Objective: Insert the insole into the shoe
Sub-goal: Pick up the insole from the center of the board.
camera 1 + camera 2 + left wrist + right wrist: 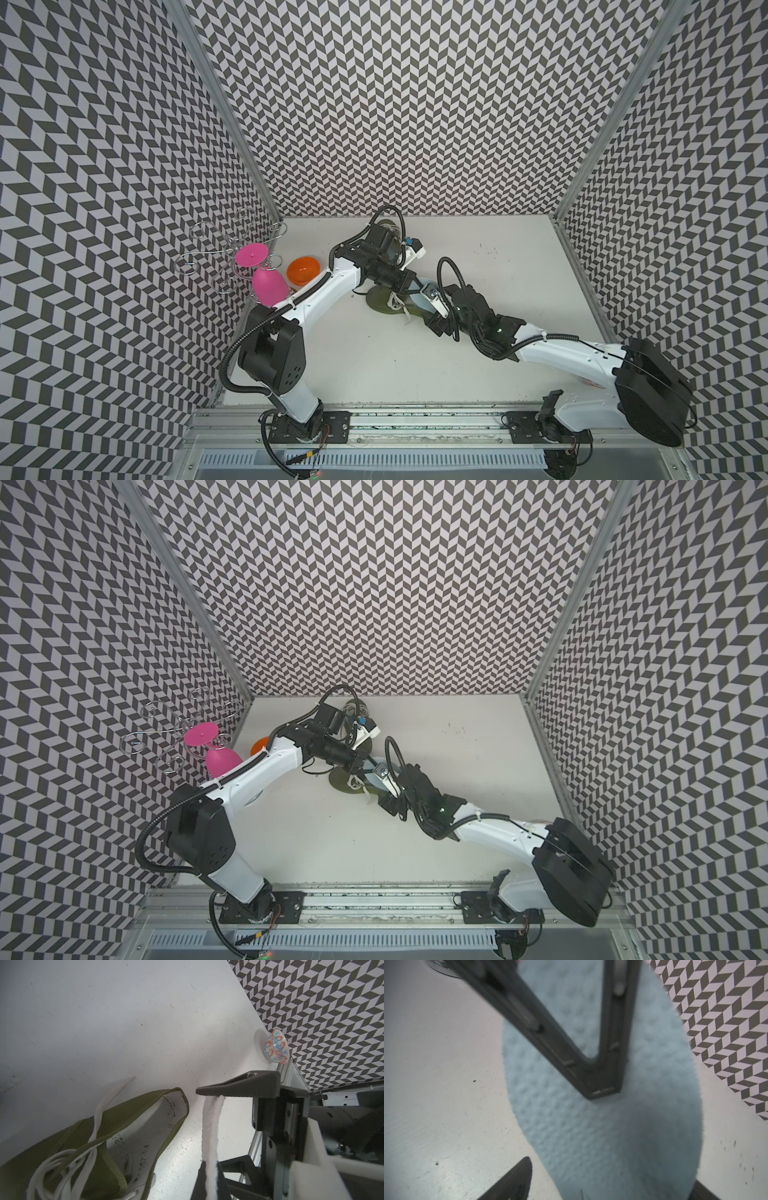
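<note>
Two olive shoes point(116, 1113), inner stamped print unreadable, blue insole point(612, 1136)

Left gripper point(202, 1128) tight, right gripper point(610, 1174) wide

The insole point(423, 291) hangs beside, perhaps partly above, the shoe point(379, 301); the patterned bowl point(303, 269) lies well right.

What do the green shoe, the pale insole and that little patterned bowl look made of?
The shoe: probably olive canvas, matte woven twill showing; laces white, cotton-like. The insole: soft foam or fabric, matte, dimpled, fuzzy-edged. The bowl: likely glazed ceramic, glossy painted pattern.
</note>
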{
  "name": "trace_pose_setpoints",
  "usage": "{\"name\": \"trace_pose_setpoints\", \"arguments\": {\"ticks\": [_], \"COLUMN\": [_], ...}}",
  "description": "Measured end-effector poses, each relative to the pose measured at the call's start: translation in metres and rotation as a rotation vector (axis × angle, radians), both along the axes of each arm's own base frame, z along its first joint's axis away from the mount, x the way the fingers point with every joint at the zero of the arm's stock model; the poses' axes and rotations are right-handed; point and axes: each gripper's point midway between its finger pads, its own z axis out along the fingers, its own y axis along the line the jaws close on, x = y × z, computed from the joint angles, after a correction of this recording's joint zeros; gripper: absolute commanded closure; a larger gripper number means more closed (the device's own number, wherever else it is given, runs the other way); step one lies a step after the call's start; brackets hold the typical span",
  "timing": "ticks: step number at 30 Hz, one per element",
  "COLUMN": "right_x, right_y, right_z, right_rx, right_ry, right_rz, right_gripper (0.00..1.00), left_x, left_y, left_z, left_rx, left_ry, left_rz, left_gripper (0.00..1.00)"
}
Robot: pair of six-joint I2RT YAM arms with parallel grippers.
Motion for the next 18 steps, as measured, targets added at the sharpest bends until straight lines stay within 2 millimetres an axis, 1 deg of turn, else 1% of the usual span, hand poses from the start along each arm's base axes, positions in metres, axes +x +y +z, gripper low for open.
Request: {"name": "trace_pose_setpoints", "arguments": {"ticks": [4,9,15,18], "right_x": [0.000,0.004,0.009,0.009], "right_y": [0.002,0.000,-0.002,-0.001], "right_z": [0.002,0.006,0.013,0.015], "right_rx": [0.025,0.034,0.037,0.036], "right_ry": [-0.025,-0.078,-0.151,-0.167], "right_rz": [0.011,-0.003,-0.022,-0.016], "right_gripper": [0.08,0.09,0.20,0.23], "left_x": [-0.002,-0.008,-0.019,-0.021], "left_y": [0.001,0.000,0.004,0.006], "left_z": [0.005,0.011,0.023,0.026], "left_rx": [-0.015,-0.037,-0.063,-0.059], "left_ry": [0.005,0.013,-0.022,-0.047], "left_rz": [-0.001,-0.020,-0.045,-0.045], "left_gripper": [1.00,1.00,1.00,1.00]}}
